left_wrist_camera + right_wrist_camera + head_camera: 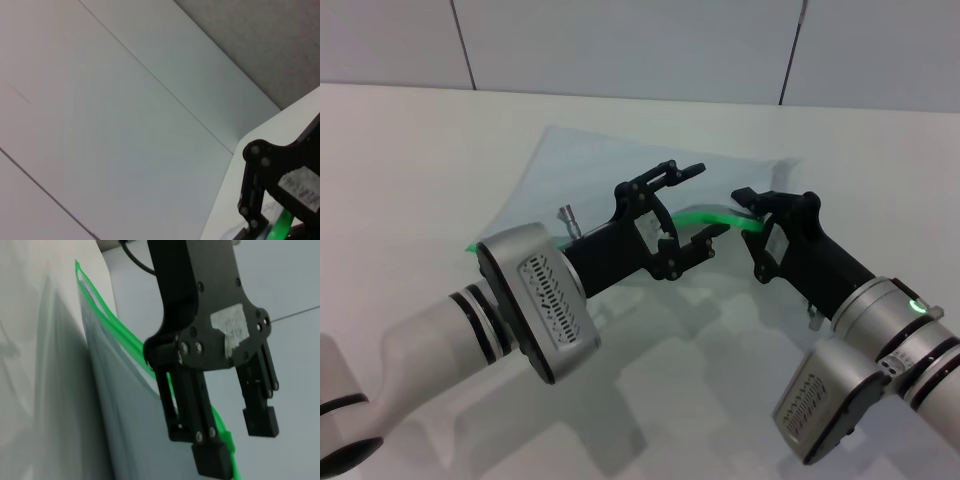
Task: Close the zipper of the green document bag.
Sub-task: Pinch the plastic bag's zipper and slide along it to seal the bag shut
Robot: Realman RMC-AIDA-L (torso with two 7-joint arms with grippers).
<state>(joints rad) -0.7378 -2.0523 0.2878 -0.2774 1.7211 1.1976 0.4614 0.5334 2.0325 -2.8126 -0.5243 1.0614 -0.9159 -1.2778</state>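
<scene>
The green document bag is a pale translucent pouch on the white table, with its near edge raised. Along that edge the zipper runs as a bright green strip and arches up off the table. My left gripper is open around the raised strip, one finger above it and one below. The right wrist view shows that left gripper with its jaws apart, the zipper passing beside one finger and the bag behind. My right gripper is shut on the strip's right end.
The white table stretches to the left and towards me. Grey wall panels close off the back. In the left wrist view the right gripper's black body and a bit of green strip show against the white table.
</scene>
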